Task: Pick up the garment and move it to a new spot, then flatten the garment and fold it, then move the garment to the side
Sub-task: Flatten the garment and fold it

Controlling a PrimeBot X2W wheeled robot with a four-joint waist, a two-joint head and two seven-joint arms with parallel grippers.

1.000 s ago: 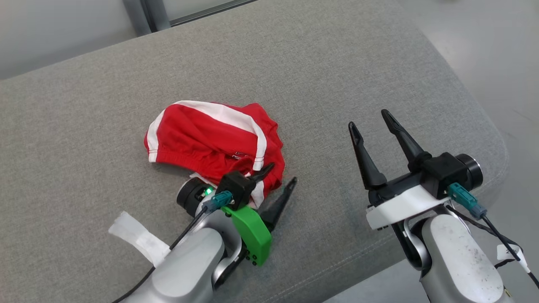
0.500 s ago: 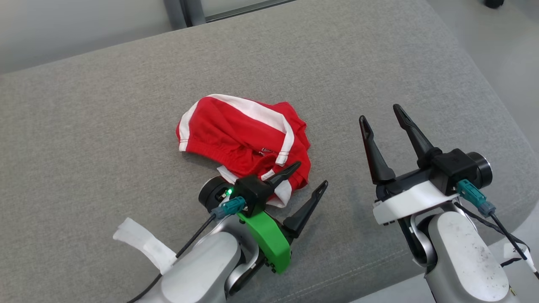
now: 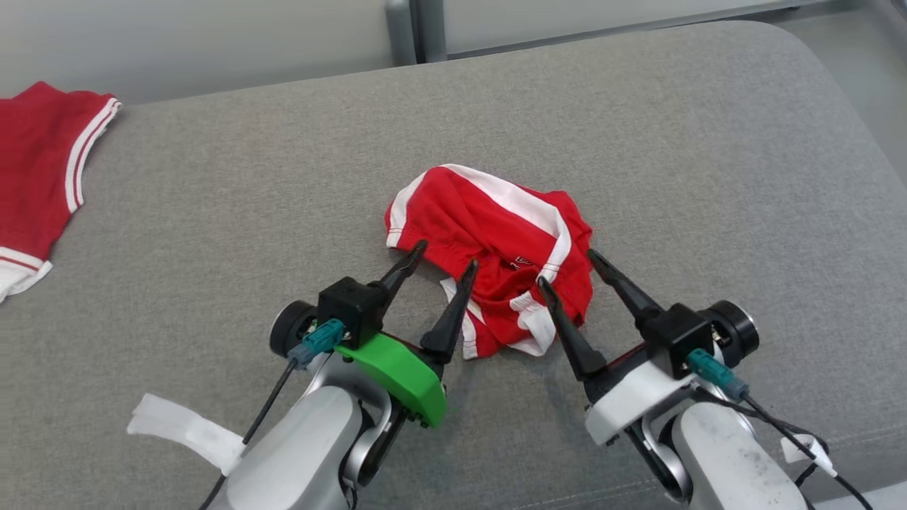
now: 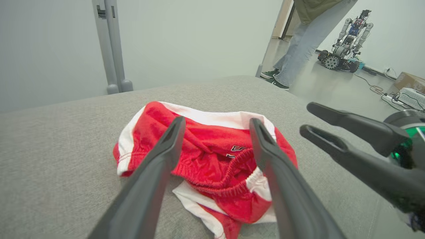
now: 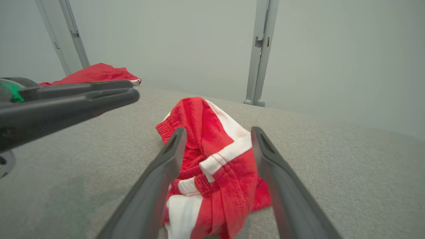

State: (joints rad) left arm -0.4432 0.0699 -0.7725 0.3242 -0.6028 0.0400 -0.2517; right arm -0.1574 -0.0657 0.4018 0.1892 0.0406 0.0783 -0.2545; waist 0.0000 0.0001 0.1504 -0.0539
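Overhead, from the head view, the red garment (image 3: 496,234) with white trim lies crumpled on the grey fabric cushion (image 3: 212,234), just ahead of both pincers and between them. The left pincer (image 3: 448,253) is spread wide, its fingertips over the garment's nearer left edge. The right pincer (image 3: 566,265) is likewise spread, its fingertips over the garment's right side. Whether any tip touches the cloth cannot be told. Neither pincer is pinching anything. Far out beyond the left pincer's outer side, a second red garment (image 3: 42,163) lies at the cushion's edge, and a white tape strip (image 3: 184,432) lies beside the left forearm. From the left wrist view, the left pincer (image 4: 217,120) frames the garment (image 4: 212,159), whose elastic waistband bunches between the parted fingers. The right pincer (image 4: 305,118) reaches in from the side, also parted. A person's legs (image 4: 298,43) and another robot (image 4: 348,49) stand on the floor beyond. From the right wrist view, the right pincer (image 5: 218,130) straddles the garment (image 5: 206,119), with the left pincer (image 5: 133,89) coming in from the side and the second red garment (image 5: 96,73) past it.
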